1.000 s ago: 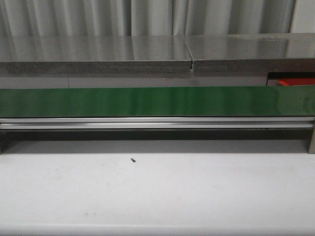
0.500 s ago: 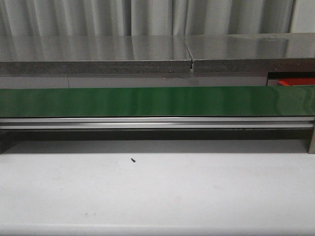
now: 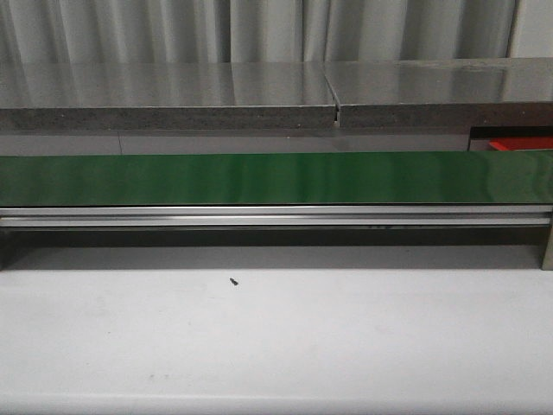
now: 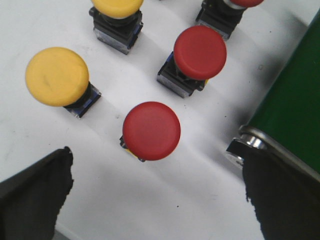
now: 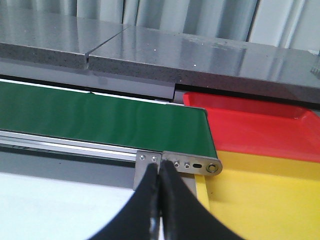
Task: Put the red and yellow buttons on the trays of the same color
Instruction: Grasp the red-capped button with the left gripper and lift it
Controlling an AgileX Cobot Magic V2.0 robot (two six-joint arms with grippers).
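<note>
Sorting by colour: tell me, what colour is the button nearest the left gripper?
Red, clearest in left wrist view.

Industrial test cell or automation lab. Evidence: a green conveyor belt [image 3: 276, 177] on an aluminium frame rail [image 3: 276, 216], grey stone-look shelving [image 3: 173, 95] behind, pleated curtain backdrop [image 3: 259, 30], plain white tabletop [image 3: 276, 337].

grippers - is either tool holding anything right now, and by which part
Nothing is held. The left tool is open above a red button without touching it. The right tool is shut with nothing between its fingers.
</note>
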